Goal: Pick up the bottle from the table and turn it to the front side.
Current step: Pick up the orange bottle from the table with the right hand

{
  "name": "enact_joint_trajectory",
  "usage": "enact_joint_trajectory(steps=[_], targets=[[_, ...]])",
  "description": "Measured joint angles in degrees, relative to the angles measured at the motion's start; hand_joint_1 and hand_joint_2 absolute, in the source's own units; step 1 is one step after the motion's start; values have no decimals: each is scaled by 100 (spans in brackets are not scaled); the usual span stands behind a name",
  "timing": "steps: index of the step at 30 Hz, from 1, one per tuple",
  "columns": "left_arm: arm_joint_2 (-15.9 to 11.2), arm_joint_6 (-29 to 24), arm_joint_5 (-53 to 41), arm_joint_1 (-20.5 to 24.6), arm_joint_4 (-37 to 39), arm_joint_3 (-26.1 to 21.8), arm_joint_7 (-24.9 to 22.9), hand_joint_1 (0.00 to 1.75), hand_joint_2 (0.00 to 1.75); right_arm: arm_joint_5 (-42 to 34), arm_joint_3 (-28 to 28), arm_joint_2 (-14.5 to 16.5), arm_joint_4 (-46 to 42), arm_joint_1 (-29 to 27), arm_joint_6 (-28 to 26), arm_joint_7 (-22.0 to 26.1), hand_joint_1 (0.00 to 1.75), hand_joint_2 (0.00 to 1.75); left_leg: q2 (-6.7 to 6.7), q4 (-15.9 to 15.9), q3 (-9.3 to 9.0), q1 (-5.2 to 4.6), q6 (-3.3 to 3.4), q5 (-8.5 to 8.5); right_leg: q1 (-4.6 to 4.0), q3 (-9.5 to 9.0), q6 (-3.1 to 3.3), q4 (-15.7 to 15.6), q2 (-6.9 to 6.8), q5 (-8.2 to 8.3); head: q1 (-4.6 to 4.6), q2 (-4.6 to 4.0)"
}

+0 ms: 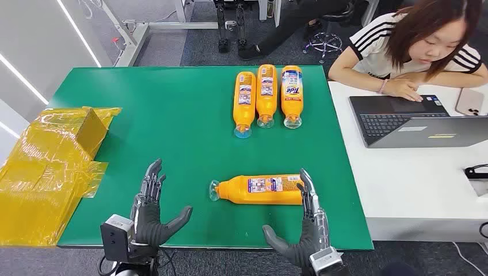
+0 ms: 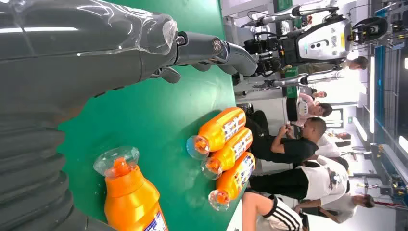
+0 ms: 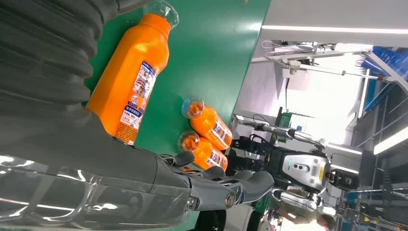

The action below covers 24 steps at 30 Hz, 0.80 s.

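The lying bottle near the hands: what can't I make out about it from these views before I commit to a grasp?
- Bottle, base end: in the head view the right hand covers it, so contact cannot be told.
- Label: print too small to read.
- Left wrist view: the bottle's body is cut off by the picture's edge.
- Right wrist view: the hand's cover hides the base.
- Left hand: apart from the bottle.

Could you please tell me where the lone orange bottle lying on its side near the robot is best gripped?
Probably around the wide labelled body of the orange plastic bottle, not the narrow clear-capped neck. It lies flat across the green table, cap toward the open left hand; the open right hand sits at its base end, so come from the near side.
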<state>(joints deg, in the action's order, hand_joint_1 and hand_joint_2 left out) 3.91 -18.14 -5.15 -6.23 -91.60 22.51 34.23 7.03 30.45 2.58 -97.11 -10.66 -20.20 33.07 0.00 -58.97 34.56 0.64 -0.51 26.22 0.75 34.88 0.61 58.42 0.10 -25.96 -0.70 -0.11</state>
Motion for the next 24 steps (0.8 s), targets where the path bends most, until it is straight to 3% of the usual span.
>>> enact_joint_trajectory(steps=[21, 24], targets=[[10, 90, -2, 6, 0, -20, -60, 0, 175, -21, -2, -7, 0, -2, -105, -17, 0, 175, 0, 0, -1, 0, 0, 0, 0, 0, 0, 0, 0, 0, 1, 0], [22, 101, -33, 10, 0, -20, -77, 0, 175, 344, -3, -12, 0, 2, -311, -77, 0, 175, 0, 0, 0, 0, 0, 0, 0, 0, 0, 0, 0, 0, 0, 0]])
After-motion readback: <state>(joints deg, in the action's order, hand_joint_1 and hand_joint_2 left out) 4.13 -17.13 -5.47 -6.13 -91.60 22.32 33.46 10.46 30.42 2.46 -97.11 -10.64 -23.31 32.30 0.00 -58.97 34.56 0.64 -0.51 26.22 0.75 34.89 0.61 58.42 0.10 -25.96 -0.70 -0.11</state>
